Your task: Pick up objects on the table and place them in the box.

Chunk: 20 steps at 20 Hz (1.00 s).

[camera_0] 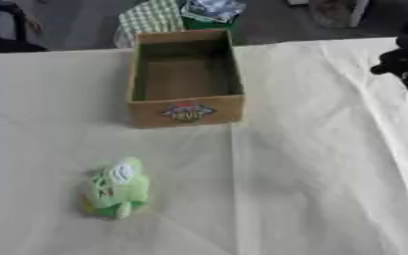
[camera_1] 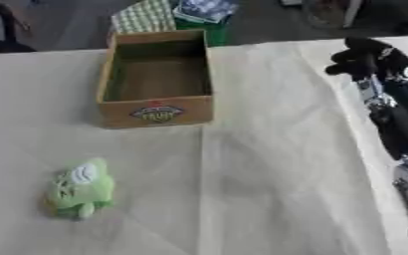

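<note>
Green and soft, the toy lay on the cloth-covered desk, well in front of the empty box. Only the right hand was seen, raised at the far right edge, fingers open, nothing held. It should be lowered over the toy's middle and closed around it before lifting.

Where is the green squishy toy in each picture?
Left eye view: the green toy lies low on the left, on the cloth, nearer than the box.
Right eye view: the green toy lies lower left, closer to the picture's edge.
Shared landmark: the box's front label, far side of the toy.
</note>
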Motion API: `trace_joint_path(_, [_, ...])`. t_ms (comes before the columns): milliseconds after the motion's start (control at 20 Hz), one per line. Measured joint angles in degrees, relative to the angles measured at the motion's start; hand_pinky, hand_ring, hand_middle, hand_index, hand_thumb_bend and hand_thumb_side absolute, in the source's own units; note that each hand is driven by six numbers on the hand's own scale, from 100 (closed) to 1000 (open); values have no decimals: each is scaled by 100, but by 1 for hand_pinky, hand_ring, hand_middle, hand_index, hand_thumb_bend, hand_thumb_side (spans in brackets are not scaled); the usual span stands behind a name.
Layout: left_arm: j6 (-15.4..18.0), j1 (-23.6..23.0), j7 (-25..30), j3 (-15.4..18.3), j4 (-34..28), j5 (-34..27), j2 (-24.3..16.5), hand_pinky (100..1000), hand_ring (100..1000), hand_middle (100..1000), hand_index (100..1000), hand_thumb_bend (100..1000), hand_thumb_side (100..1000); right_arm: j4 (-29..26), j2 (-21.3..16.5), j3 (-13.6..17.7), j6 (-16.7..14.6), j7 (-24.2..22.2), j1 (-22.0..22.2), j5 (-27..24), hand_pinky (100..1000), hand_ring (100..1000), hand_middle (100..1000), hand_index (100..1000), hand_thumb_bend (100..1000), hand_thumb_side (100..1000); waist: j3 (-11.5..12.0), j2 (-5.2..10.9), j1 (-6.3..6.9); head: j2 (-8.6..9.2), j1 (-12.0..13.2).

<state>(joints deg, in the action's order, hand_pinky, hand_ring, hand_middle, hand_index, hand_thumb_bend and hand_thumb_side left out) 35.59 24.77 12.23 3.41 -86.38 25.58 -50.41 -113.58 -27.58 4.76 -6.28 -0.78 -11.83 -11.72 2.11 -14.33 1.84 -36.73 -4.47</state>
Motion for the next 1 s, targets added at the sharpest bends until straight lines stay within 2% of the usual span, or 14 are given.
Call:
trace_joint_path(150, [12, 148, 454, -133, 48, -127, 3, 713, 804, 793, 987, 808, 869, 0, 0, -19, 2, -3, -2, -1, 906, 694, 673, 833, 100, 566, -7, -1, 0, -1, -11])
trace_joint_path(400, [-143, 418, 1011, -399, 171, -474, 5, 734, 828, 818, 1000, 760, 870, 0, 0, -22, 16, -21, -4, -3, 907, 695, 673, 833, 100, 565, -37, -6, 1, -1, -16])
trace_joint_path(750, [-399, 862, 1364, -657, 326, -765, 116, 738, 832, 817, 993, 742, 858, 0, 0, -41, 13, -53, -4, -5, 908, 696, 673, 834, 100, 564, -65, -11, 13, -2, -3])
trace_joint_path(1000, [-434, 1184, 1553, -802, 427, -817, 303, 740, 832, 819, 991, 732, 860, 0, 0, -55, 30, -72, -3, -5, 908, 696, 673, 834, 100, 564, -92, -11, 21, -2, 15])
